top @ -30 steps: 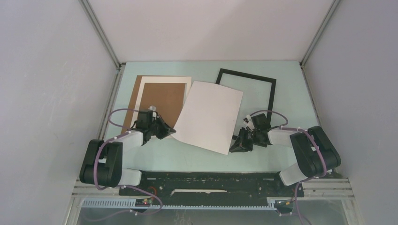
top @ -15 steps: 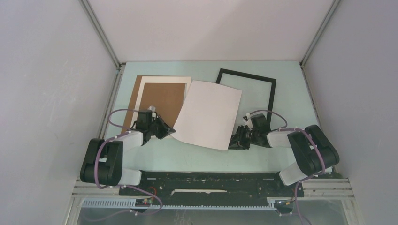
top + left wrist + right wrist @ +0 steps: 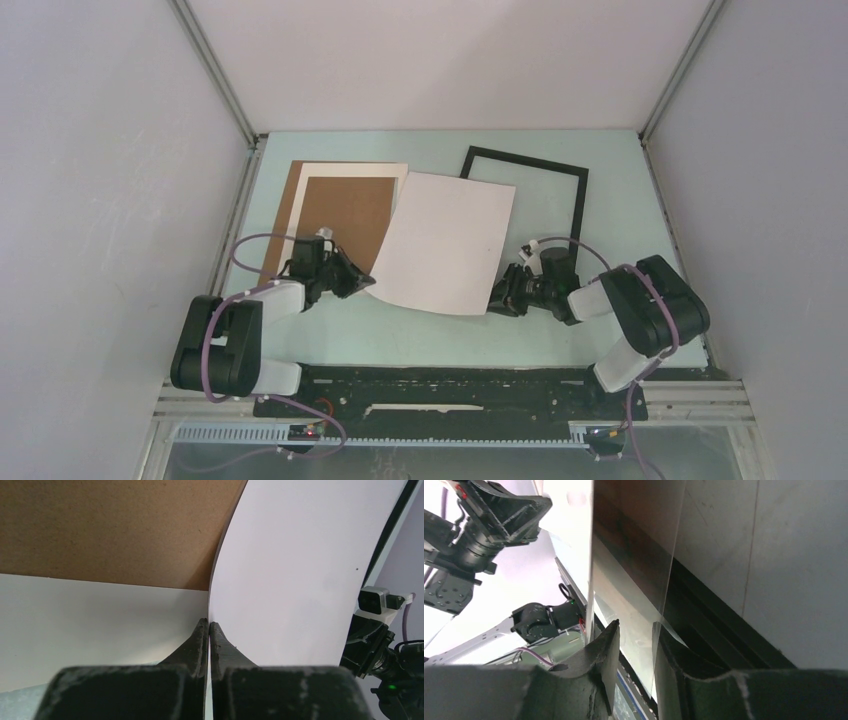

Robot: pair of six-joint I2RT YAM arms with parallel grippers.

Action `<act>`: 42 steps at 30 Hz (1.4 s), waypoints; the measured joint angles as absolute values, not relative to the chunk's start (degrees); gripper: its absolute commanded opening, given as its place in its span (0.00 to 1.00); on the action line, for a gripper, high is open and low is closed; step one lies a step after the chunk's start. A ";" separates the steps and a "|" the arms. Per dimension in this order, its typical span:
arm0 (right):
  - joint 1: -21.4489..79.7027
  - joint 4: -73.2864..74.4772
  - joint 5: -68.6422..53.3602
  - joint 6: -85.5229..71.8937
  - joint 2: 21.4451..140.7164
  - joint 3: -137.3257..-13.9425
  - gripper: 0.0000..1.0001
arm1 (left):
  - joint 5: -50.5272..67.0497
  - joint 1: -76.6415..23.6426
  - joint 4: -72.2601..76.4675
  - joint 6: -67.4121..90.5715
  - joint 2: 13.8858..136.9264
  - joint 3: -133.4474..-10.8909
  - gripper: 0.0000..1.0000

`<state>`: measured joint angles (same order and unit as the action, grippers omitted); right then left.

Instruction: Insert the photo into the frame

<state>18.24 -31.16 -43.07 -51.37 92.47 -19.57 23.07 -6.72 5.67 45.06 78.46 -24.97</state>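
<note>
**Both arms low at the photo's near corners**

My left arm lies low and stretched forward, with the left gripper (image 3: 365, 280) pinched shut on the lower-left corner of the photo (image 3: 445, 240). The right arm folds in from the right. The right gripper (image 3: 497, 298) sits at the lower-right corner, fingers apart with the edge between them. The photo lies white back up at centre, overlapping the frame (image 3: 525, 159) at upper right. Since half a second ago, the right elbow has pulled in leftward.
</note>
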 measured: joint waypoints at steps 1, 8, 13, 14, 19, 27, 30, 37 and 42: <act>18.46 -33.71 -43.38 -52.21 93.67 -19.51 0.32 | 23.16 -6.72 6.04 45.06 78.46 -24.73 0.01; 18.96 -44.12 -43.88 -56.90 97.01 -19.27 0.11 | 23.18 -6.72 6.59 45.06 78.19 -23.46 0.31; 19.33 -38.98 -42.78 -54.22 93.97 -20.69 0.00 | 23.31 -6.72 7.05 45.15 77.65 -23.40 0.51; 19.62 -36.40 -42.19 -52.95 91.96 -21.04 0.00 | 23.40 -6.74 7.22 45.10 77.47 -23.40 0.53; 21.52 -21.96 -40.21 -45.71 80.20 -25.78 0.00 | 24.67 -6.72 8.27 45.15 77.21 -23.40 0.63; 28.25 -2.37 -37.26 -36.34 74.98 -42.37 0.00 | 21.06 -6.94 8.23 46.57 70.39 -20.40 0.79; 31.24 2.50 -36.32 -34.15 76.82 -49.84 0.00 | 14.81 -6.83 2.22 46.44 61.78 -19.44 0.82; 32.64 9.89 -33.71 -31.94 80.93 -56.18 0.00 | 3.16 -6.59 -7.70 44.58 44.66 -19.51 0.98; 33.19 16.58 -31.68 -29.85 82.50 -61.52 0.00 | 11.57 -6.63 -4.73 42.92 47.20 -19.49 0.98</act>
<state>33.19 16.58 -31.68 -29.85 82.50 -61.52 11.57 -6.63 -4.73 42.92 47.20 -19.49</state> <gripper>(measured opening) 0.007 0.982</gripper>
